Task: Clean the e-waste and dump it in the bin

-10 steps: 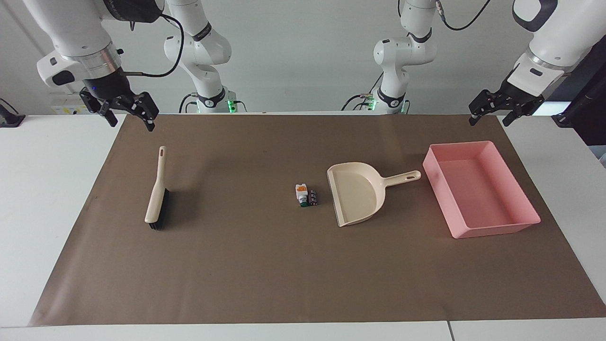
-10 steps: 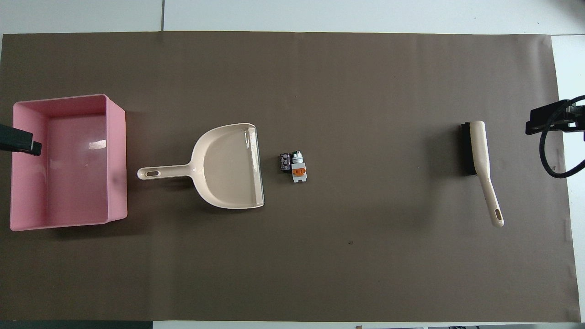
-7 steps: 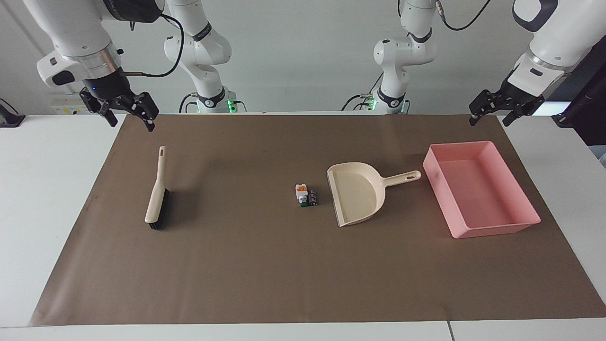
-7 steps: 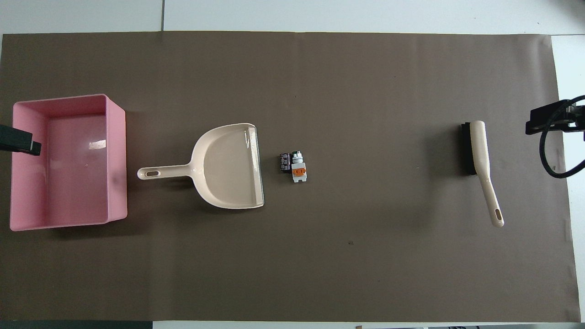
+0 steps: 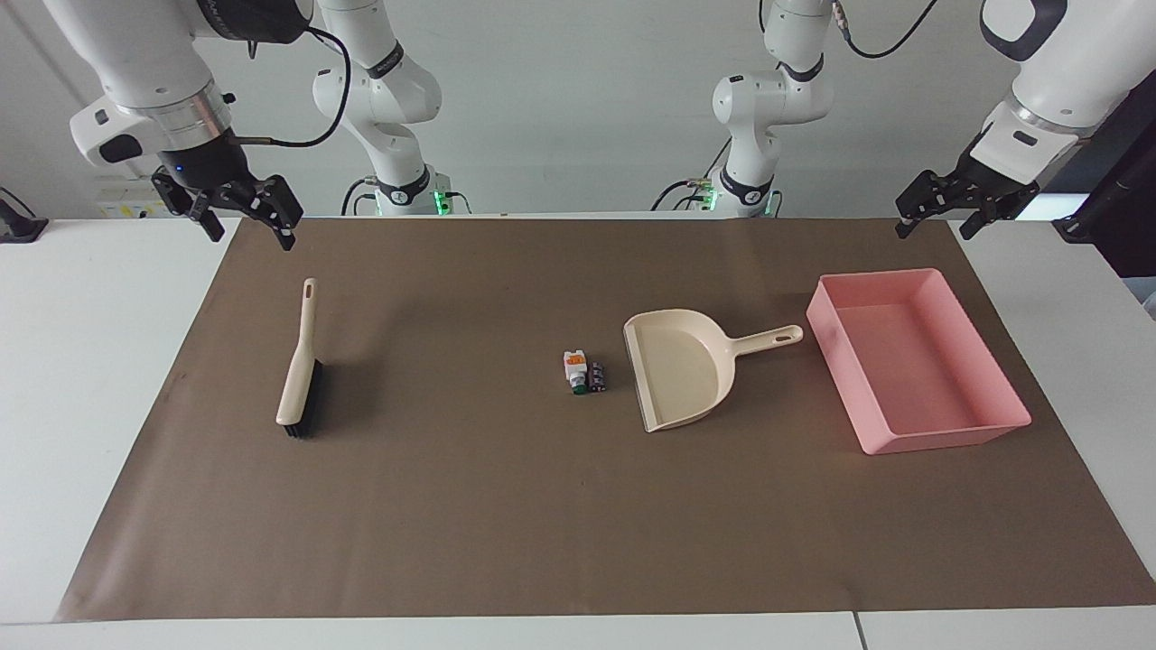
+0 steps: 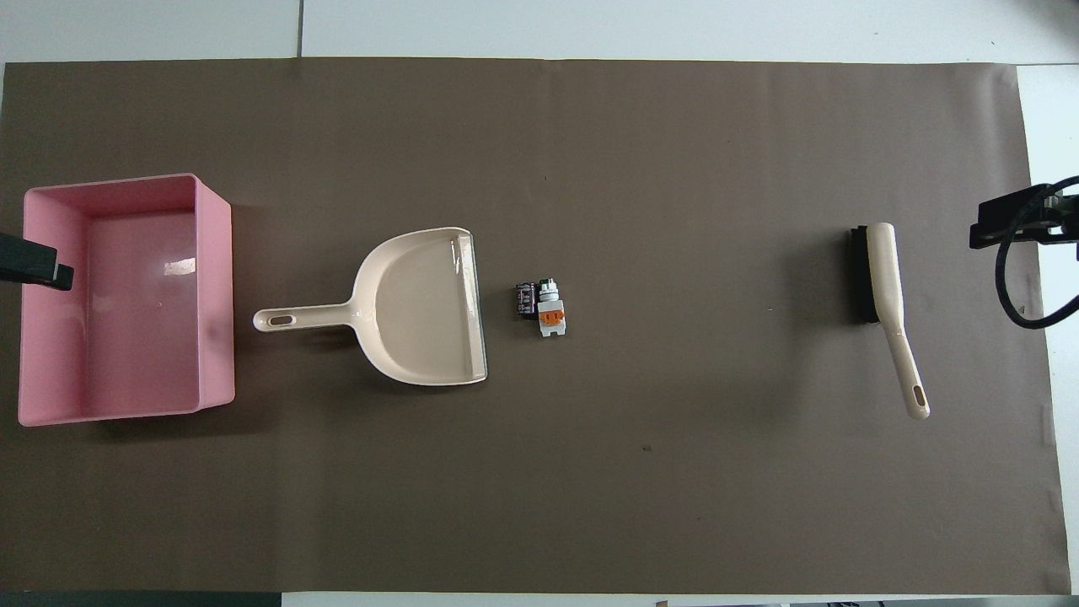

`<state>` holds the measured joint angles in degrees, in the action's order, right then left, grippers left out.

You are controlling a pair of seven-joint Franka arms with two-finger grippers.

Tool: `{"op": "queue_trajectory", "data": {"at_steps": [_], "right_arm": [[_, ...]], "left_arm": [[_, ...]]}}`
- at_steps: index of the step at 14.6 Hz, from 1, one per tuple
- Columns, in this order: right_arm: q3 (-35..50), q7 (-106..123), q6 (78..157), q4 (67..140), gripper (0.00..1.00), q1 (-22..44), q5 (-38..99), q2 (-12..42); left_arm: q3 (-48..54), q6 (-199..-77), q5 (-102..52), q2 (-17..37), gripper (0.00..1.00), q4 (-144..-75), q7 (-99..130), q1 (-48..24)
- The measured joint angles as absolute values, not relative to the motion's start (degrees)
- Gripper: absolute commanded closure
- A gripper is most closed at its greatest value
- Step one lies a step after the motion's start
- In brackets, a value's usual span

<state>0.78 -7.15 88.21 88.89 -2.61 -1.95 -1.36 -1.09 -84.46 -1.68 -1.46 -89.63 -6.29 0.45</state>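
The e-waste lies mid-mat, two bits touching: a white block (image 5: 574, 365) (image 6: 551, 319) with orange and green marks and a dark cylinder (image 5: 597, 376) (image 6: 525, 301). The cylinder lies beside the mouth of the cream dustpan (image 5: 682, 370) (image 6: 421, 308). The empty pink bin (image 5: 835, 370) (image 6: 217, 287) stands beside the dustpan's handle, toward the left arm's end. My left gripper (image 5: 935, 226) (image 6: 38, 270) hangs open and empty over the bin's end of the mat. My right gripper (image 5: 248, 230) (image 6: 1007, 228) hangs open and empty over the mat's edge by the brush.
A cream hand brush (image 5: 298, 379) (image 6: 885, 274) with black bristles lies toward the right arm's end, its handle pointing at the robots. A brown mat (image 5: 470, 524) covers most of the white table.
The left gripper has drifted very slightly. Nothing on the mat has moved.
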Motion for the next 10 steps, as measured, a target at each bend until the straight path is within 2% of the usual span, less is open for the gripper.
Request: {"op": "queue_trajectory", "data": {"at_steps": [3, 5, 10], "right_arm": [[0.83, -7.15, 88.01, 89.44, 0.01, -2.58, -1.94, -1.47], [0.67, -7.15, 89.28, 92.85, 0.01, -2.85, -1.94, -2.56], [0.29, -2.53, 106.35, 117.27, 0.01, -4.98, -1.94, -10.85]], "left_arm": [[-1.09, -84.46, -1.68, -1.46, 0.00, -89.63, -6.26, 0.45], [-1.08, -84.53, -1.68, -1.46, 0.01, -89.62, -6.26, 0.45], [-0.33, -91.90, -1.70, -1.78, 0.01, -92.31, -10.83, 0.16]]}}
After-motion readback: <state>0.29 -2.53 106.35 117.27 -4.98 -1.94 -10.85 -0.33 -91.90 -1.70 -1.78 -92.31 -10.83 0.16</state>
